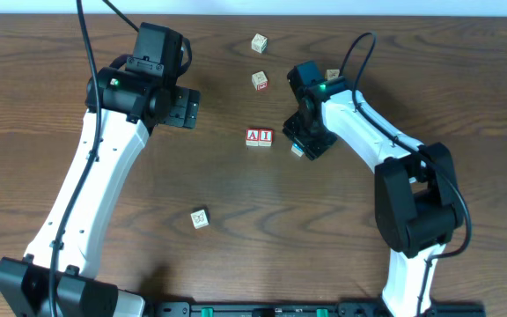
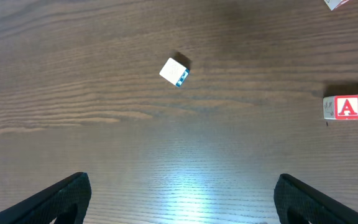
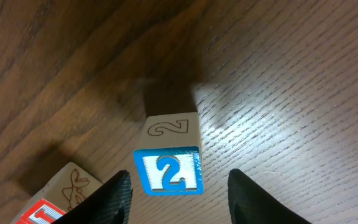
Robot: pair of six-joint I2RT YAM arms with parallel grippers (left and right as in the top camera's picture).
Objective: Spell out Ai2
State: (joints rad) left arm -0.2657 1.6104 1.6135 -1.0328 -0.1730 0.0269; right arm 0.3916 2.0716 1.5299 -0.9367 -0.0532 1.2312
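While one side is wood, the 2 block (image 3: 169,158) has a blue face.

2 block (image 3: 168,171) shows blue, A block (image 2: 347,107) red (perhaps white-faced).

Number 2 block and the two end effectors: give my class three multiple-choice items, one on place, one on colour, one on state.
1. Where is the 2 block? A) between the fingers of the right end effector B) on a stack C) inside a box
2. What colour frames its numeral? A) red B) blue C) green
3. How is the left end effector? A) shut on a block B) open, holding nothing C) shut on nothing
Answers: A, fingers flank it in the right wrist view; B, a blue border shows; B, its fingers are wide apart over bare wood.
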